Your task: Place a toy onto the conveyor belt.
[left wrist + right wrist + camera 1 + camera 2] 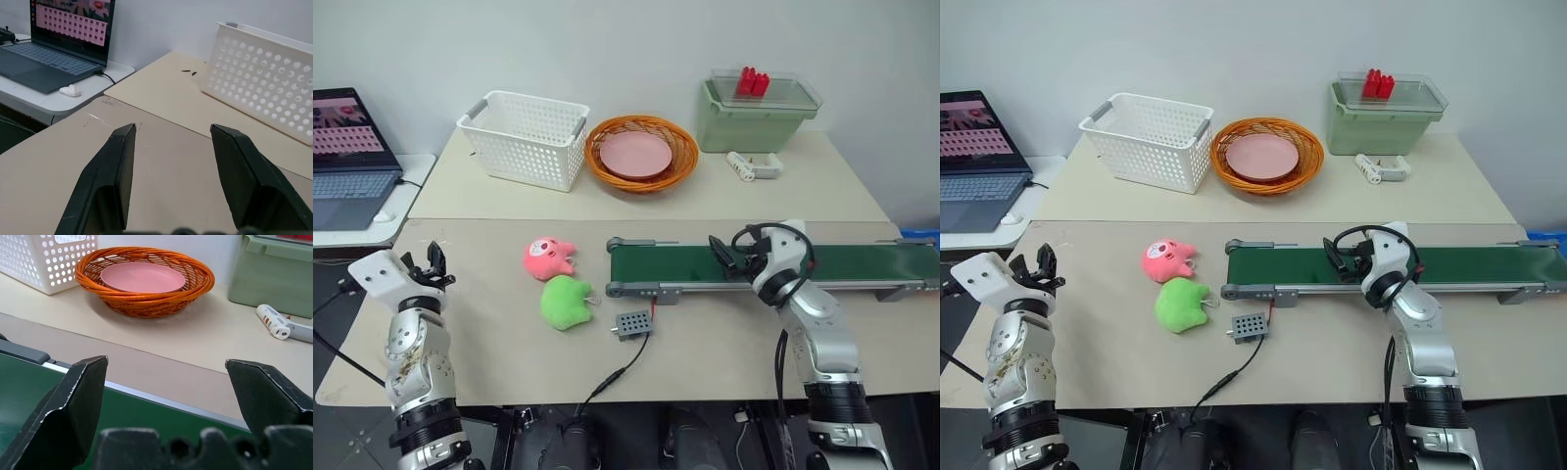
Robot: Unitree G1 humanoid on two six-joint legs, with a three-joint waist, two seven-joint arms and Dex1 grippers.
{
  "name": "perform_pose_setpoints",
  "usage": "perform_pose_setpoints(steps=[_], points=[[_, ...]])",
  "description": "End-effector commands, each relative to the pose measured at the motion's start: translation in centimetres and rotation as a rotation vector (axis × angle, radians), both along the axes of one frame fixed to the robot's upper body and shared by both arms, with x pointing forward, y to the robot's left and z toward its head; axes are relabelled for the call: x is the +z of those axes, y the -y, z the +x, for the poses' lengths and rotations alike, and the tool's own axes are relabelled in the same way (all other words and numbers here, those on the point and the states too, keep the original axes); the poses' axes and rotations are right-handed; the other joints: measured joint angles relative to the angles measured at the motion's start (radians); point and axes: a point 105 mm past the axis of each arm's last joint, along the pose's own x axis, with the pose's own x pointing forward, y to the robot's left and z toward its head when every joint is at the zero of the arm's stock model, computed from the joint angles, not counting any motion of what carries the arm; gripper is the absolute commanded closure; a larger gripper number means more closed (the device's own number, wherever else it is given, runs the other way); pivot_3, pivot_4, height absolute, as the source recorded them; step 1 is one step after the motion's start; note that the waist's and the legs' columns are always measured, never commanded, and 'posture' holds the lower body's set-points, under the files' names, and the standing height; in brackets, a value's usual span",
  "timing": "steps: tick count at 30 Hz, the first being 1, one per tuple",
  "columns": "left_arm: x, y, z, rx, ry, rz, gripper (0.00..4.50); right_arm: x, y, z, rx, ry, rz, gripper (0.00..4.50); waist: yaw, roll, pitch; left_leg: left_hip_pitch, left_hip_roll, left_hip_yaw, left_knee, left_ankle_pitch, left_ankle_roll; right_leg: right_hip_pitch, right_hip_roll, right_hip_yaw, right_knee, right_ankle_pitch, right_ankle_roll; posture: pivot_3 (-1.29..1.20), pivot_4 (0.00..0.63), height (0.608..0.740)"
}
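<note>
The lime-green toy [566, 302] lies on the table just left of the conveyor belt's [675, 262] left end, below a pink plush. The belt is a long dark green strip in a grey frame, running rightward across the table. My left gripper [429, 264] hovers open over the table's left edge, well left of the toy, with nothing between its fingers [115, 171]. Over the middle of the belt [19, 401] my right gripper [726, 254] stands open and holds nothing.
A pink plush [548, 258] sits just above the toy. A small grey control box [632, 324] with a cable lies in front of the belt. At the back stand a white basket [527, 137], an orange basket with a pink plate [640, 153] and a green bin [754, 113]. A laptop [347, 157] is at far left.
</note>
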Motion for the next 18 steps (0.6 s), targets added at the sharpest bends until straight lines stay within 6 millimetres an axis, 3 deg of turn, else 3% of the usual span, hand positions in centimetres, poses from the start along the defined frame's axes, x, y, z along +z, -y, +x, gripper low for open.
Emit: perform_pose_setpoints(steps=[1,12,15,18], points=[[2.1,0.7,0.3,-0.053,0.05,0.053,1.91,1.7,-0.1,0.0,0.003,0.063,-0.009,0.0,0.0,0.0,0.0,0.0,0.0,0.0,0.0,0.0,0.0,0.0,0.0,0.0,0.0,0.0,0.0,0.0,0.15,0.74],[1.7,1.3,1.0,-0.091,0.001,0.084,1.91,1.6,-0.3,-0.1,0.0,0.066,-0.009,0.0,-0.003,0.0,0.0,-0.001,0.0,0.0,0.0,0.0,0.0,-0.001,0.0,0.0,0.0,0.0,0.0,0.0,0.15,0.74],[1.6,2.2,1.3,-0.135,-0.023,0.148,1.91,1.5,-0.2,-0.1,0.0,0.064,-0.013,0.0,-0.003,0.0,0.0,0.0,0.0,0.0,0.0,0.0,0.0,-0.001,0.0,0.0,0.0,0.0,0.0,0.0,0.15,0.74],[1.9,4.3,1.9,-0.238,-0.041,0.233,1.91,1.4,-0.2,-0.2,-0.004,0.061,-0.022,0.0,-0.002,0.0,0.0,-0.001,0.0,0.0,0.0,0.0,0.0,-0.001,0.0,0.0,0.0,0.0,0.0,0.0,0.15,0.74]])
